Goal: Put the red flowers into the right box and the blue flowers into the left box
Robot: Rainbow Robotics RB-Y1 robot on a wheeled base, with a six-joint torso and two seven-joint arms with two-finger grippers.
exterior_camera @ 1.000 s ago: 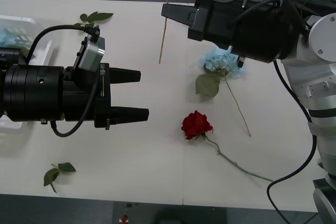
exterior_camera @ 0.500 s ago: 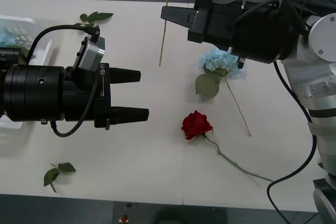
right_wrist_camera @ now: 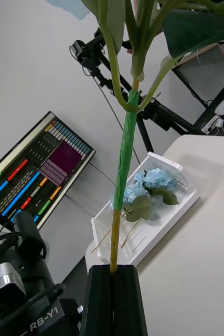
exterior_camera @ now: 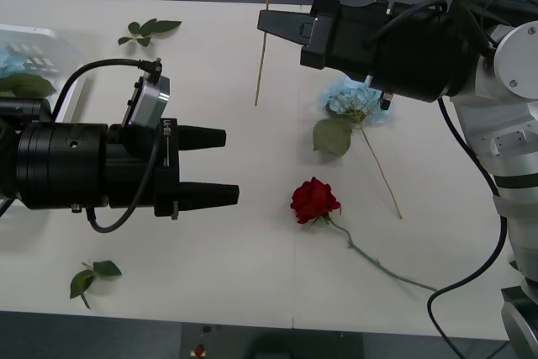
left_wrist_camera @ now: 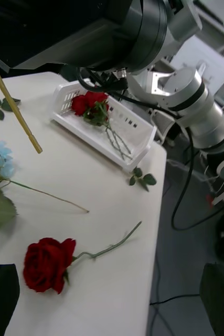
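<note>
- The right gripper is clenched on the thin stem of a blue flower, holding it up above the table; the head is out of sight above.
- The step in hand looks like carrying this flower to the left box, which already holds blue flowers at the table's far left.
- The next move calls for the left gripper to come to the stem and take the flower from the still right gripper.
- The left gripper hovers with fingers spread, empty, facing a red rose lying mid-table; another blue flower lies just beyond it.
- The right box already holds red roses.
- Readable writing: "RB-Y1" on a casing; a monitor shows coloured bars, illegible.
</note>
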